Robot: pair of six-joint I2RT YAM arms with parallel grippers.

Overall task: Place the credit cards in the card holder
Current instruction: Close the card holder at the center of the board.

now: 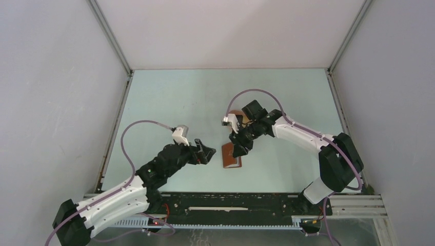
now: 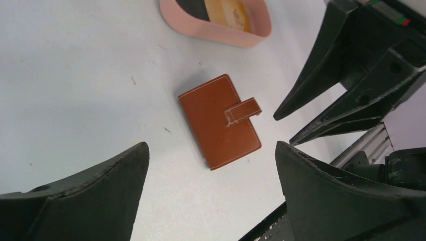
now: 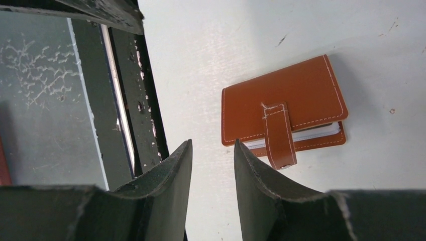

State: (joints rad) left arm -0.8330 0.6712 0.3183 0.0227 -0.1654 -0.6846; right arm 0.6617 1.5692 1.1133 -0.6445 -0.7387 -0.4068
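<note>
The left tool [image 1: 206, 152] stands released, its jaws spread wide and holding nothing, well above the tabletop [image 2: 75, 65] just left of the card holder [image 2: 219, 123]. That wide spread suits straddling or pinning the leather cover rather than picking up a thin card, so I judge it is placed to steady the card holder.

The card holder lies flat and folded shut, about midway between the left and right edges of the tabletop and nearer the near edge than the far one. Its snap tab [image 3: 279, 133] hangs past the cover's edge and looks unfastened, and pale pocket edges show at the open side. No card is visibly in it yet.

The right tool [image 3: 213, 145] hovers just beside and above the card holder on its right. Its jaws are drawn to a narrow gap with bare tabletop showing through, so it grips nothing. A narrow gap fits nipping the tab or a cover edge to flip it open.

Farther off, toward the middle of the tabletop, sits the pink tray [image 2: 221, 32]. It holds the credit cards, a tan one [image 2: 228, 11] and a black one [image 2: 191, 5]. In the top view the right arm hides most of it.

Bare tabletop lies open to the left and far side of the card holder. The tightest room is between the two tools, which stand near each other over it, so opening the cover leftward risks fouling the left tool.
</note>
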